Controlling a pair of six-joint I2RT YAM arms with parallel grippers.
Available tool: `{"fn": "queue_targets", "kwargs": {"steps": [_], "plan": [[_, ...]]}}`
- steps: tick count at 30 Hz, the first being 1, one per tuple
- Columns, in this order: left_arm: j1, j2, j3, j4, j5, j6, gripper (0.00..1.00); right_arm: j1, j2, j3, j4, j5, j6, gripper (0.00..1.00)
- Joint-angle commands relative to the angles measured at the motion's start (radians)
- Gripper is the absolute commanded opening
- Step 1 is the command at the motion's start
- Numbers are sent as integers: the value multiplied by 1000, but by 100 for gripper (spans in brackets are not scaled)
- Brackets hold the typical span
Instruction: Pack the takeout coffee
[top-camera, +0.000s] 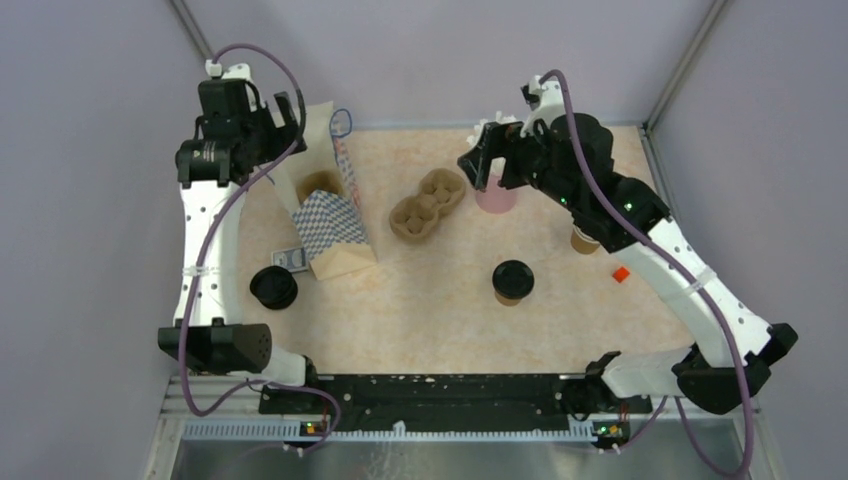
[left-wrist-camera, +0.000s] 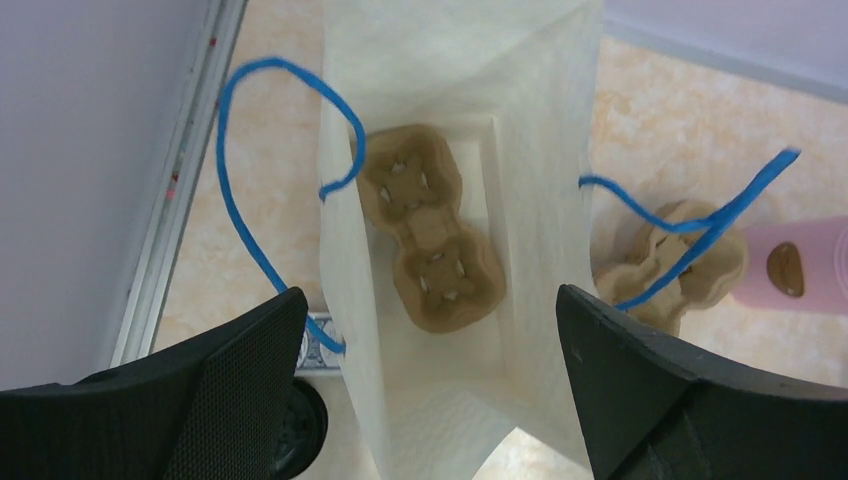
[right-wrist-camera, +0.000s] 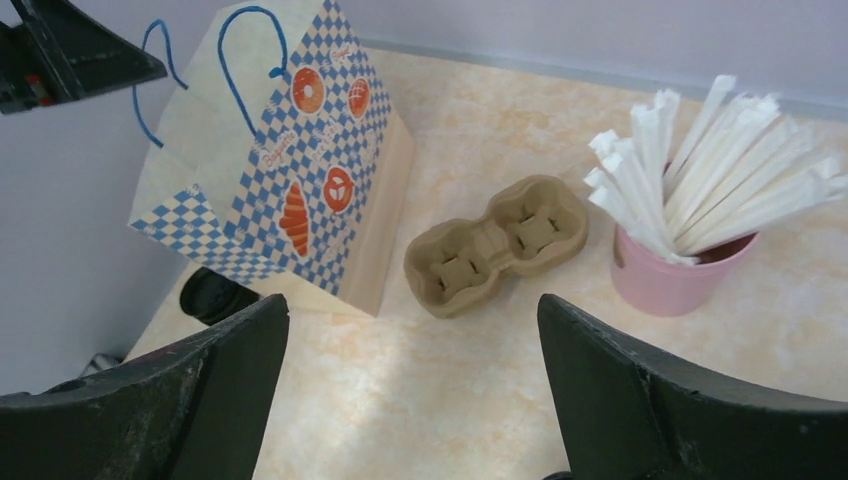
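The table (top-camera: 440, 320) fills the top view. A checked paper bag (top-camera: 330, 225) stands open at its upper left, with blue handles spread to either side. The left gripper (left-wrist-camera: 428, 300) hangs right above the bag's mouth, its jaws spread wide with nothing between them. Straight below it a carrier (left-wrist-camera: 430, 240) lies flat on the bag's floor.

The right gripper (right-wrist-camera: 410, 305) is at the upper right of the top view, its jaws likewise wide apart and empty. In its wrist view it looks down on bare table in front of a second carrier (right-wrist-camera: 497, 245), which lies just right of the bag in the upper middle. A pink cup (right-wrist-camera: 670, 280) full of white straws (right-wrist-camera: 690, 170) stands just right of that carrier.

The coffee (top-camera: 512, 282) stands upright on the table, right of centre in the top view. Its black lid is on, and it is well apart from the bag and both grippers.

A stack of brown cups (top-camera: 584, 240) shows partly under the right arm (top-camera: 650, 240). A dark round thing (top-camera: 273, 287) sits near the bag, to its lower left. A small red bit (top-camera: 621, 273) lies at the right.
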Motion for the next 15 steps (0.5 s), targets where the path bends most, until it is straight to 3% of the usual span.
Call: {"fn": "queue_targets", "kwargs": {"steps": [1, 4, 5, 10, 15], "plan": [[3, -83, -143, 22, 35, 19, 98, -4, 43, 54, 3, -33, 188, 91], [-25, -107, -244, 4, -29, -68, 99, -4, 26, 13, -4, 15, 286, 89], [-96, -120, -264, 3, -73, -61, 99, -4, 22, 4, -13, 39, 303, 89], [-133, -143, -270, -16, -213, -39, 99, -5, 55, 103, -98, 64, 258, 89], [-127, -191, -338, 51, -159, -52, 99, -5, 25, 60, -68, 2, 199, 89]]}}
